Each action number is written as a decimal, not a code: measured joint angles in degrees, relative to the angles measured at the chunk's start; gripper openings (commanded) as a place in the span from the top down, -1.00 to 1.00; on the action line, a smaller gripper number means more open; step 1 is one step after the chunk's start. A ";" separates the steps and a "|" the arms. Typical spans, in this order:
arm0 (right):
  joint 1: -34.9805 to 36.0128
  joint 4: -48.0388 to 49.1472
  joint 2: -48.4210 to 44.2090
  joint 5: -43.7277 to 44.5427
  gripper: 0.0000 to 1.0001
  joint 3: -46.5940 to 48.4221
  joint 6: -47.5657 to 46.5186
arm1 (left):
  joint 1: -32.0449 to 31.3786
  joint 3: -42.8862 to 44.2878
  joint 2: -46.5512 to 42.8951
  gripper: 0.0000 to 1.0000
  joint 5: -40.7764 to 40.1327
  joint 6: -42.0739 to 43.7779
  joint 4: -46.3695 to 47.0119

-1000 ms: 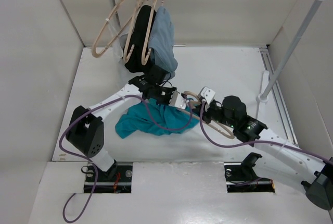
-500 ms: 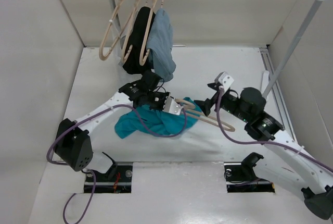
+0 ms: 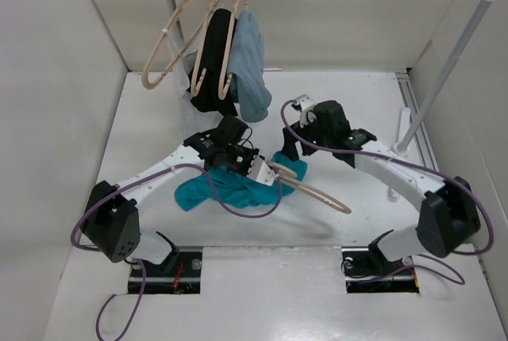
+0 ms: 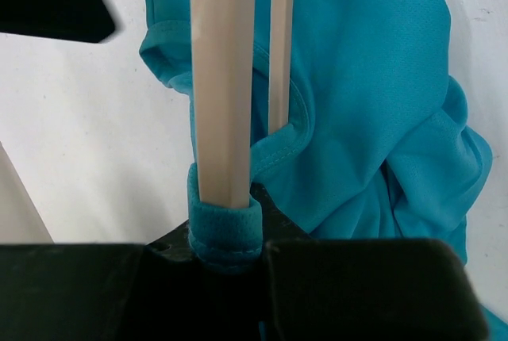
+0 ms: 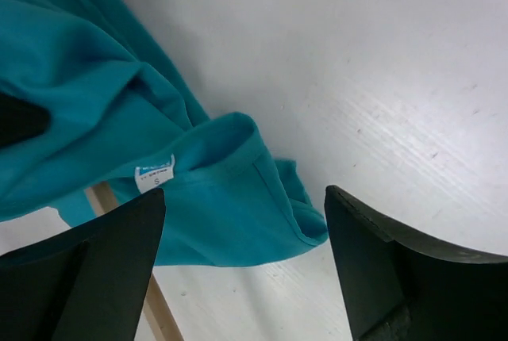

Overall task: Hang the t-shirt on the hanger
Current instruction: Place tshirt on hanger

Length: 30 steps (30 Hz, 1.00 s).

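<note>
Where the t-shirt (image 4: 357, 119) overlaps, the hanger (image 4: 222, 79) disappears.

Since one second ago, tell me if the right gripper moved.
Yes. The right gripper shifted toward the back wall.

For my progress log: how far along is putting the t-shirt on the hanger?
Done: the left end effector grips the hanger, with a hem of the t-shirt looped around one bar. In hand: the right end effector hovers open above the t-shirt near the white label. Left: the t-shirt lies crumpled on the table, shoulders not yet on the hanger.
</note>
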 measured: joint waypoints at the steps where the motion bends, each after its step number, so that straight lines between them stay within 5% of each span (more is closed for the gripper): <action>1: 0.07 -0.94 1.86 -0.28 -0.63 -0.13 0.50 | 0.00 0.00 -0.02 1.00 -0.02 0.09 0.02; 5: 0.24 -0.59 6.47 -2.03 -0.39 0.55 1.49 | -0.02 -0.31 -0.39 1.00 0.04 0.11 0.13; 12: 0.85 0.94 12.87 -3.58 -0.37 1.66 2.78 | -0.02 -0.33 -1.05 1.00 0.15 -0.17 0.76; 15: 1.20 2.05 15.10 -4.39 -0.18 1.68 3.45 | -0.02 -0.33 -1.05 1.00 0.17 -0.35 0.85; 20: 1.46 2.97 17.70 -4.68 1.00 1.79 4.07 | -0.02 -0.37 -1.11 1.00 0.13 -1.22 1.57; 25: -0.26 4.37 14.14 -4.50 1.00 -2.75 5.18 | 0.72 -0.63 -1.95 1.00 0.11 -4.52 2.25; 30: -11.56 4.63 1.29 -3.32 1.00 -14.47 7.78 | 6.16 -1.97 -5.75 1.00 1.86 -9.01 4.22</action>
